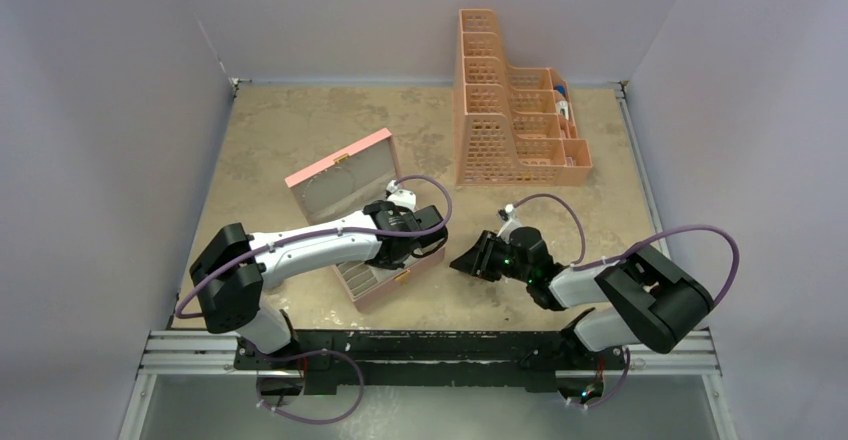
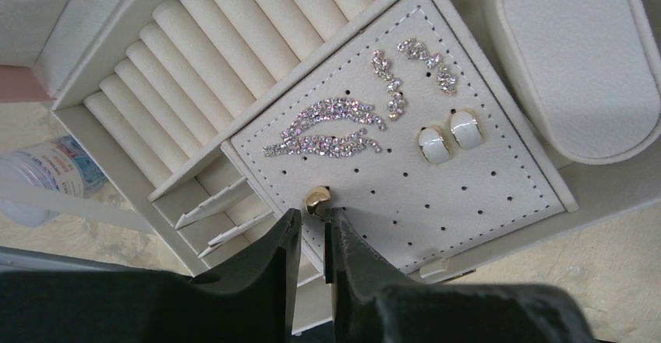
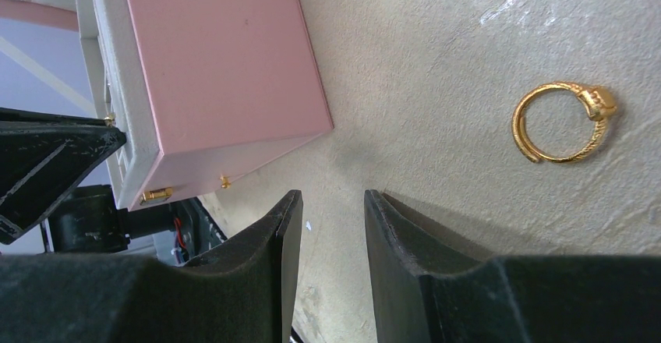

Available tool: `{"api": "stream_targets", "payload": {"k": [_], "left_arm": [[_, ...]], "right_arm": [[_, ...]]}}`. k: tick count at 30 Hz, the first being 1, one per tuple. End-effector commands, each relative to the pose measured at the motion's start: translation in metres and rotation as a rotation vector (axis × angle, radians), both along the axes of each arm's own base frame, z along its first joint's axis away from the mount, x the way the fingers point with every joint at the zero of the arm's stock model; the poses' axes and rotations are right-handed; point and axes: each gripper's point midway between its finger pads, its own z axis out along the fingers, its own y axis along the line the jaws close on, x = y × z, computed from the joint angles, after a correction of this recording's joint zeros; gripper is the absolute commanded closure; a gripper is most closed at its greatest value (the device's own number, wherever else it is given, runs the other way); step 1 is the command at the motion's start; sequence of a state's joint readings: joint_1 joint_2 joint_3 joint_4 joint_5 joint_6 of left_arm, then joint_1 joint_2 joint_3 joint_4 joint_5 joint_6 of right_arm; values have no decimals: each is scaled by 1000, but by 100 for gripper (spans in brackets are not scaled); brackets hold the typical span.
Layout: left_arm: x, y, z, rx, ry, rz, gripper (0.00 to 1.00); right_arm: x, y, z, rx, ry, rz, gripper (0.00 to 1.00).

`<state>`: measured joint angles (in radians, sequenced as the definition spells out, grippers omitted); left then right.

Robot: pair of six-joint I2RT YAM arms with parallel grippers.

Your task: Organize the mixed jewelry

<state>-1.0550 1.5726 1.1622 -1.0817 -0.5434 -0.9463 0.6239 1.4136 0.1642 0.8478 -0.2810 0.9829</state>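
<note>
Over the pink box (image 3: 218, 62), my left gripper (image 2: 313, 217) puts narrow jaws around a gold stud (image 2: 318, 200); I can't tell if it grips. Seating it comes next. Right gripper (image 3: 326, 203) gapes empty.

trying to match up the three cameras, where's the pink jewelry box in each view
top external: pink jewelry box left of centre, lid open.
left wrist: it fills most of the frame, cream inside showing.
right wrist: upper left, pink outer wall facing the camera.
shared landmark: the beige table under the box.
</note>
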Motion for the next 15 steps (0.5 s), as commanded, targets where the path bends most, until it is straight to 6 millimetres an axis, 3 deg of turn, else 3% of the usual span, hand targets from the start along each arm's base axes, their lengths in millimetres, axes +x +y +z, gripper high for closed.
{"api": "stream_targets", "payload": {"k": [1,9,15], "left_arm": [[-4,-11,-5,-71,13,8,82],[-5,-8,-3,-78,2,39,81],[-2,-15,17,-147,-30,37,75]], "right_arm": [[2,3,1,-12,-12,15,61],[2,2,2,-13,-15,10,61],[11,-1,10,-48,-55,-4,61]]}}
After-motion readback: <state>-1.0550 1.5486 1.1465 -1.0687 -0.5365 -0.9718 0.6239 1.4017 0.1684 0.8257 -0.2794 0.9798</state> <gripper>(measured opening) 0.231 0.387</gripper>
